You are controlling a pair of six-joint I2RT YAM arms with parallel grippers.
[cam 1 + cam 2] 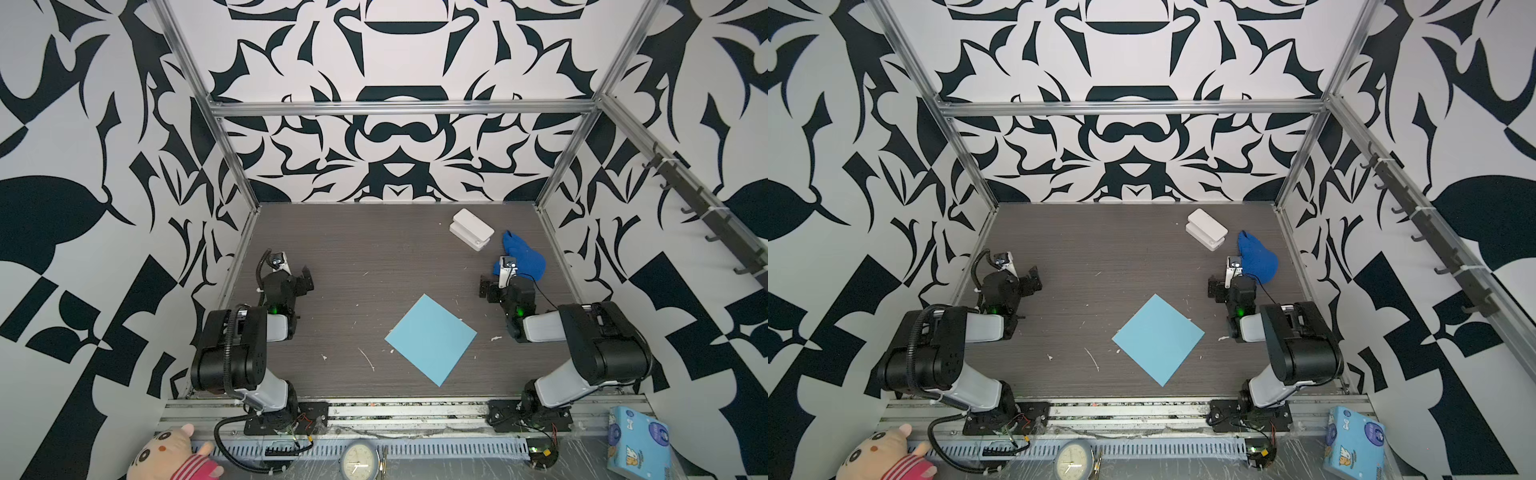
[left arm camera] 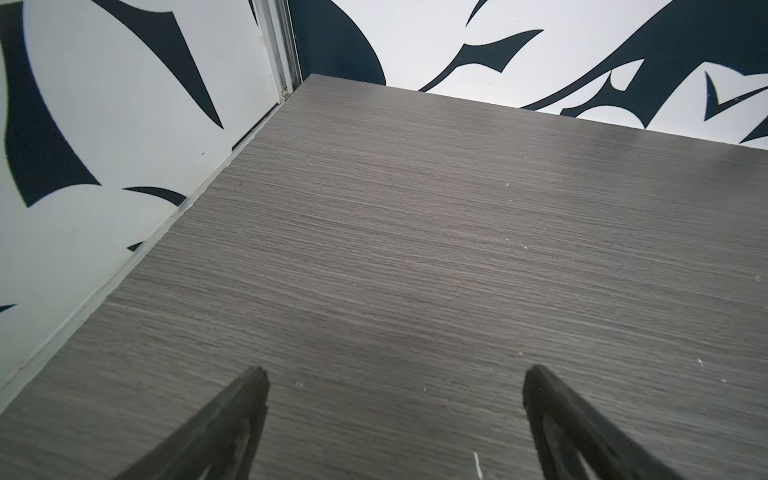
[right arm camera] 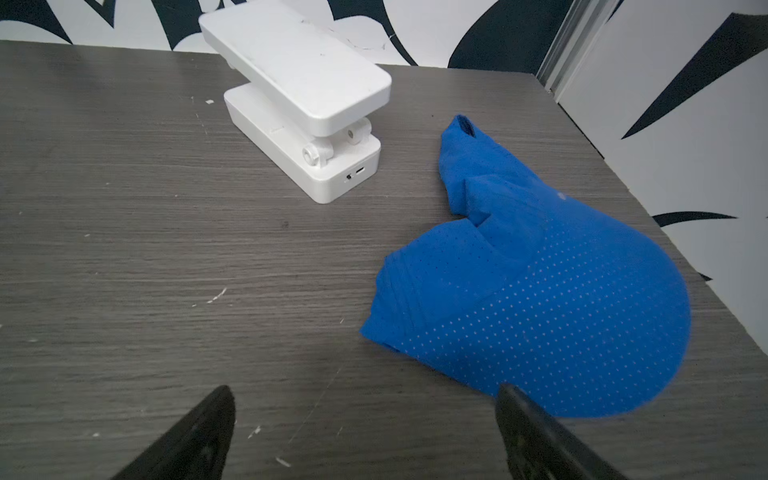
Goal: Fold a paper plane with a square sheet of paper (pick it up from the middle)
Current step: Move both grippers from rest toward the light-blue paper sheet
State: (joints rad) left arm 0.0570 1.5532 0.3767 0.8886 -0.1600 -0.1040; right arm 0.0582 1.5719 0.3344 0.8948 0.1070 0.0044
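Square sheet of paper (image 1: 431,339) is lying flat and unfolded on the table (image 1: 365,257), toward the front edge and a bit right of centre. It's turned diamond-wise, one corner pointing at the front edge. It's sitting in the same spot in both top views (image 1: 1158,339). Both arms are standing clear of it.

Left gripper (image 2: 395,376) is hovering near the left edge, roughly midway back. Its jaws are standing wide apart, with only bare wood grain between them. It's facing the back-left corner, so the sheet is lying well apart from it, further front and off to the right.

Right gripper (image 3: 361,395) is hanging near the right edge, jaws likewise spread and gripping nothing. It's facing the back-right corner, where a white hinged device (image 3: 303,104) and a royal-blue perforated cloth (image 3: 532,282) are sitting just beside each other. In the right wrist view one fingertip (image 3: 540,436) is overlapping the cloth's near edge; can't tell whether it's touching. The sheet is lying in front of these jaws and toward the centre, nearer to them than to the left pair.

White scuffs and flecks are showing on the wood around the sheet. Past the front edge, a plush toy (image 1: 174,455), a round dial (image 1: 359,459) and a light-blue printed box (image 1: 638,444) are sitting off the table.
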